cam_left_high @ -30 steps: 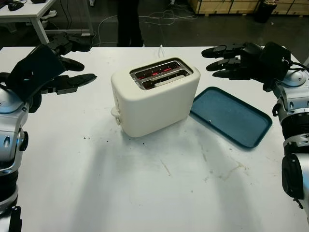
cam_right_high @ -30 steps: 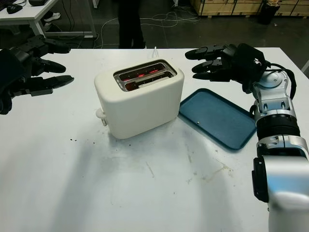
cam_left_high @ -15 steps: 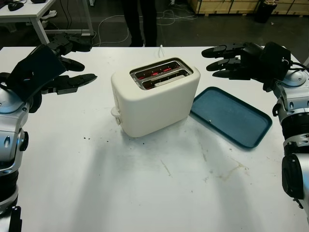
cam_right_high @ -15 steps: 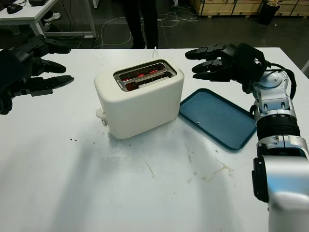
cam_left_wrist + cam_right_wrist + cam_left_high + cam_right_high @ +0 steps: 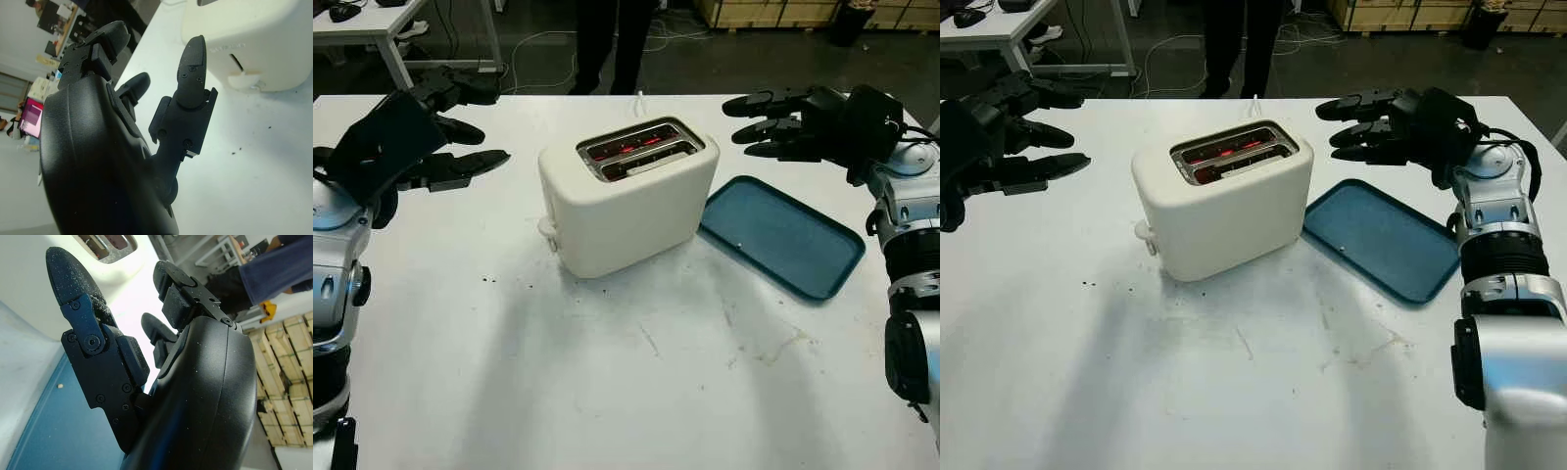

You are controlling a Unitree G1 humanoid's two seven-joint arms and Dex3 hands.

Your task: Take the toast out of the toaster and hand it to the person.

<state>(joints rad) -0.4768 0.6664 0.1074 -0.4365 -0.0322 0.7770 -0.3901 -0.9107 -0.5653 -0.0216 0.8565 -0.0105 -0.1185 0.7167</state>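
Toast (image 5: 651, 160) sits low in the glowing toaster (image 5: 626, 196), unchanged, both flanking robot hands (image 5: 421, 147) (image 5: 803, 122) remaining open and empty; extraction not yet begun.

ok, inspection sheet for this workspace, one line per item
Surface: white table, stained and crumbed in front of the toaster.
Job's things: cream toaster mid-table, slots glowing red, a pale slice edge low in the near slot; person standing beyond the far edge.
Clutter: blue tray beside the toaster, a crumb on it.
Hands: left hand open, raised off to one side of the toaster; right hand open, above the tray's far end.
Cables: white cord behind the toaster; loose cables on the floor.
Surroundings: desk, wooden crates.
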